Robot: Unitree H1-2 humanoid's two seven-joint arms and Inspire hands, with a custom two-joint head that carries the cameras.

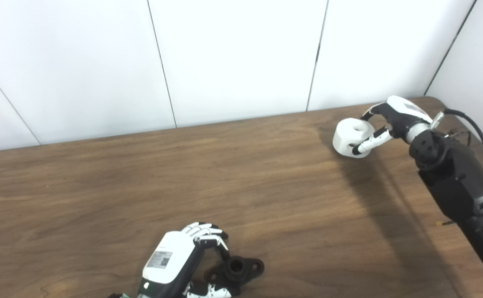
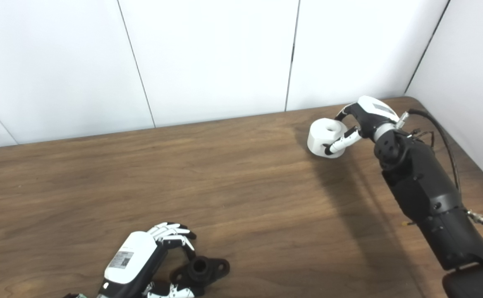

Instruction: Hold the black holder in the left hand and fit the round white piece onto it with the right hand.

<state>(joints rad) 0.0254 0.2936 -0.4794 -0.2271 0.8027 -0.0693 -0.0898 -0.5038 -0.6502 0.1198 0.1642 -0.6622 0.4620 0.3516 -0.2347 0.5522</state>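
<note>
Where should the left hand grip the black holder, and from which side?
Best guess: grip the black holder by its flat base flange, coming from its left, where the left hand already curls round it. That leaves the raised open-topped hub clear for the round white piece in the right hand. It lies flat on the table.

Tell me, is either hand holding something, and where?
The right hand grips the round white piece by its sides. The left hand curls around the black holder on the table; firm grasp unclear.
</note>
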